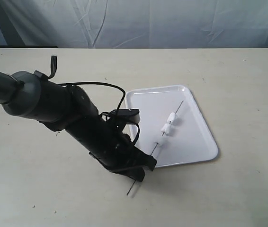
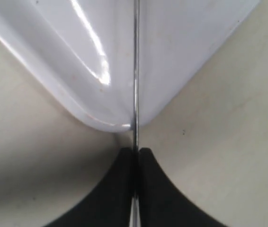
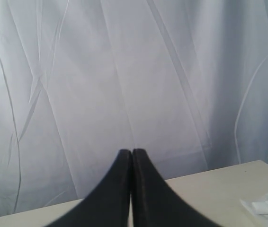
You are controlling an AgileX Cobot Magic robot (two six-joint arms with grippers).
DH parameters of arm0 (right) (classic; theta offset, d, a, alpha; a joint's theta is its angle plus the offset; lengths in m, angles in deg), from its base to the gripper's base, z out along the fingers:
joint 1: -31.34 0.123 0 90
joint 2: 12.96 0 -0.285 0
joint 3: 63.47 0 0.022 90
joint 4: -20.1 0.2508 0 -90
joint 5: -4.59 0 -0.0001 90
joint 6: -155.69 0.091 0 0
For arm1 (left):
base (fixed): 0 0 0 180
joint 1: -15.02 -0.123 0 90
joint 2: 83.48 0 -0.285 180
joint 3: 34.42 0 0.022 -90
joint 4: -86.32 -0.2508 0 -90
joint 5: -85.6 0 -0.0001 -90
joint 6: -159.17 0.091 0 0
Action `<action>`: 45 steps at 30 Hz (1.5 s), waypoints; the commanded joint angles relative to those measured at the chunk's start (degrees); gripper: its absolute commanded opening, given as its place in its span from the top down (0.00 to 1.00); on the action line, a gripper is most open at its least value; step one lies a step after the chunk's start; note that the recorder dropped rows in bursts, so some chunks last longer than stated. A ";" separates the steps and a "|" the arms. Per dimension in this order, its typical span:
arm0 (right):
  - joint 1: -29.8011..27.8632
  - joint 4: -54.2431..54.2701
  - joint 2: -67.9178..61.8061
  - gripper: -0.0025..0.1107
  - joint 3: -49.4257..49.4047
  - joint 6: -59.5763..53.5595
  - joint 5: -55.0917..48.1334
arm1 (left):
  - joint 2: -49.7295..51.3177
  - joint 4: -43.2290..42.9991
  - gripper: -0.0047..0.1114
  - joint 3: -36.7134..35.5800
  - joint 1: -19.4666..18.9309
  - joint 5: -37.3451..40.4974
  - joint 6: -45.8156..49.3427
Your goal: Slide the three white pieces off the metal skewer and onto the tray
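Observation:
The white tray [image 1: 146, 101] lies right of the table's middle. The thin metal skewer [image 1: 176, 112] slants across it, its near end sticking out past the tray's front left corner. Threaded on it over the tray are the three white pieces [image 1: 166, 129], close together. My left gripper [image 1: 148, 162] is shut on the skewer's near part just outside that corner. In the left wrist view the skewer [image 2: 135, 71] runs from the left gripper [image 2: 136, 150] out over the tray [image 2: 77, 56]; the pieces are out of that view. My right gripper [image 3: 132, 152] is shut on nothing, raised, facing the curtain.
The beige table [image 1: 228, 66] stretches round the tray on all sides. A pale curtain [image 1: 148, 21] hangs behind it. The left arm's dark body and its black cable [image 1: 91, 85] lie left of the tray. Crumpled white stuff [image 3: 266, 203] rests on the table in the right wrist view.

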 commanded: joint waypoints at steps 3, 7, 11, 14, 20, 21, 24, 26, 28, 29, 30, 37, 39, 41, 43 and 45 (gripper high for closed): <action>0.17 0.20 0.22 0.98 -0.03 0.00 0.70 | 1.52 -5.62 0.96 -1.24 0.70 0.29 -0.21; 0.17 0.20 0.22 0.98 -0.03 0.64 1.12 | -1.51 -5.62 0.96 -1.24 0.59 0.40 -0.21; 0.17 0.20 0.22 0.98 -0.03 2.00 1.85 | -7.28 -5.49 0.96 -1.24 -1.92 3.25 0.19; 0.17 0.20 0.22 0.98 -0.03 7.59 4.41 | -11.57 -5.49 0.96 -1.24 -6.06 8.71 0.97; 0.17 -6.96 0.22 0.98 0.37 24.41 2.27 | -17.42 2.81 0.96 -1.37 -13.08 19.86 7.79; 0.17 -10.83 0.22 0.98 1.08 27.40 1.13 | -17.86 4.53 0.96 -1.37 -13.68 21.51 9.79; 1.67 -22.70 0.15 0.98 3.63 37.34 0.03 | -18.13 7.33 0.96 -1.37 -14.18 23.84 11.86; 4.12 -31.93 -2.38 0.98 5.60 44.15 1.42 | -17.90 7.56 0.96 -1.37 -14.18 23.96 11.98; 6.65 -37.87 -6.44 0.98 7.43 48.62 2.59 | -17.77 7.92 0.96 -1.37 -14.18 23.96 12.12; 8.20 -41.30 -10.14 0.98 8.44 50.87 3.66 | -17.77 8.45 0.96 -1.37 -14.18 23.69 12.54; 9.16 -42.74 -13.02 0.98 9.44 51.97 4.25 | -17.77 9.52 0.96 -1.37 -14.18 23.71 13.20; 15.77 -43.40 -44.41 0.98 18.54 55.66 11.32 | -17.11 14.99 0.96 -1.37 -14.18 23.71 13.57; 17.57 -45.63 -52.77 0.98 22.82 59.91 11.41 | -16.39 15.27 0.96 -1.61 -14.18 24.14 13.57; 19.06 -51.21 -60.97 0.98 27.28 66.25 11.88 | -15.79 15.90 0.96 -2.01 -14.18 24.23 13.57; 19.49 -58.16 -67.55 0.98 31.00 74.62 14.51 | -14.73 16.00 0.96 -2.01 -14.18 24.09 13.57; 19.49 -66.09 -73.42 0.98 34.35 83.83 18.34 | -13.87 16.53 0.96 -2.01 -14.18 23.25 13.57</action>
